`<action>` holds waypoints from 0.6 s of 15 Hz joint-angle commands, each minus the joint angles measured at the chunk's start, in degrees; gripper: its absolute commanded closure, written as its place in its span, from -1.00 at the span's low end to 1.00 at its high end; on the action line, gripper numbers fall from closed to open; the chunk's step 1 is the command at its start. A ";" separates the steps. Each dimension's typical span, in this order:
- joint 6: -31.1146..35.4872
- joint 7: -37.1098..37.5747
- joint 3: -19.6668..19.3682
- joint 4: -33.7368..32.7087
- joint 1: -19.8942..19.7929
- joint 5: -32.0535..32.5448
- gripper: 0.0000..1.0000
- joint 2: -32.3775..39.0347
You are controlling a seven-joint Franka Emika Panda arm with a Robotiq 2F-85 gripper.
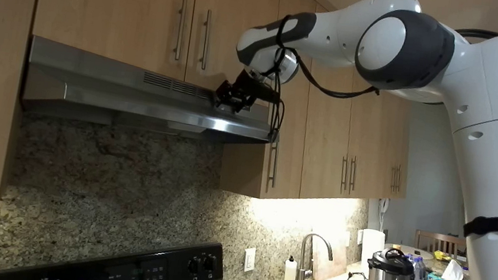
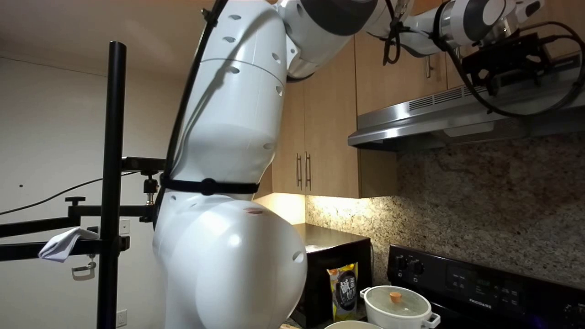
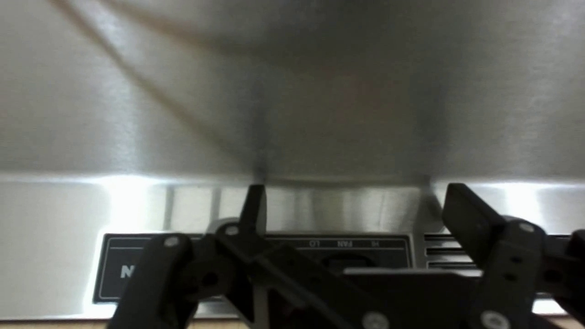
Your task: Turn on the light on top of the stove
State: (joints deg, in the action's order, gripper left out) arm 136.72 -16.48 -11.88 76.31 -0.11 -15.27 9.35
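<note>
Facing the hood (image 1: pixel 132 98), I have my pincer (image 3: pixel 356 189) at its front with the two fingers (image 3: pixel 468 219) spread wide and holding nothing. The light (image 1: pixel 186 127) is a pale lens set in the hood's underside, above the stove (image 1: pixel 150 273); in both exterior views it looks unlit to me, and the wall (image 1: pixel 126 171) behind is dim there. Partly behind my fingers in the wrist view lies a dark strip (image 3: pixel 388 256), its lettering upside down, with LO, FAN and HI readable. I take that end to serve the fan, so the light's switch is likely elsewhere on the strip, perhaps hidden by my own parts. Whether either finger touches the hood I cannot tell. The step in hand, as I judge it, is lining up with the switch, not yet working it. The next move calls for finding that switch, probably narrowing my pincer so that one firm tip can push it, and easing in square to the strip, lest I nudge the fan's setting instead or merely skid along the metal.
</note>
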 commanded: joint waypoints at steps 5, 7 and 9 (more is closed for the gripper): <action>3.03 4.81 -0.50 2.95 1.14 4.96 -1.00 -2.78; 3.04 5.47 -0.49 2.76 1.06 5.75 -1.00 -2.80; 2.96 5.57 -0.40 2.61 0.99 6.19 -1.00 -2.79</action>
State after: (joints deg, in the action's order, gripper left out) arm 138.19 -12.84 -11.98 76.33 0.21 -11.23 8.43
